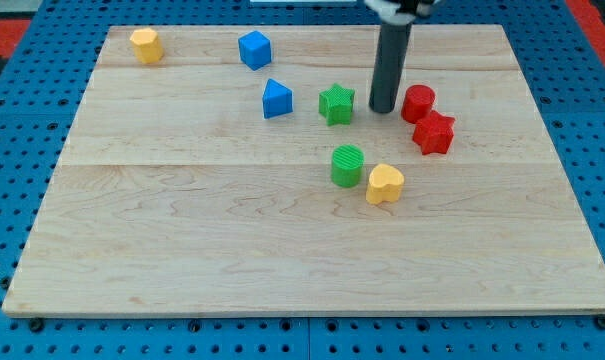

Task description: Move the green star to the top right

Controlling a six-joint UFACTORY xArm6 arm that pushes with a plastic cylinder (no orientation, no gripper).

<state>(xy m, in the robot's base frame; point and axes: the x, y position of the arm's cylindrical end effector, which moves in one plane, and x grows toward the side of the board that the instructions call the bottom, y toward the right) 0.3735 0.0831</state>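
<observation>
- Green star (pixel 336 103) lies flat on the wooden board (pixel 182 240), a little above the board's middle and slightly toward the view's right.
- My tip (pixel 383 108) rests on the board just to the view's right of the green star, with a narrow strip of bare wood between them; it does not touch the star.
- There are no fingers to open or close: the arm ends in 1 straight dark rod, upright, holding nothing.
- On the tip's other side, a red cylinder (pixel 418 103) stands just beside it, so the tip sits between the green star and that red block.
- A red star (pixel 434 132) lies just below the red cylinder, touching or nearly touching it; I cannot tell which.
- A blue triangular block (pixel 276 99) sits near the green star on the view's left.
- A blue cube (pixel 254 49) lies above it, near the board's top edge.
- A yellow block (pixel 146 45) sits alone at the view's top left corner.
- Below the green star, a green cylinder (pixel 347 165) stands with a yellow heart (pixel 385 183) just beside it at the lower right.
</observation>
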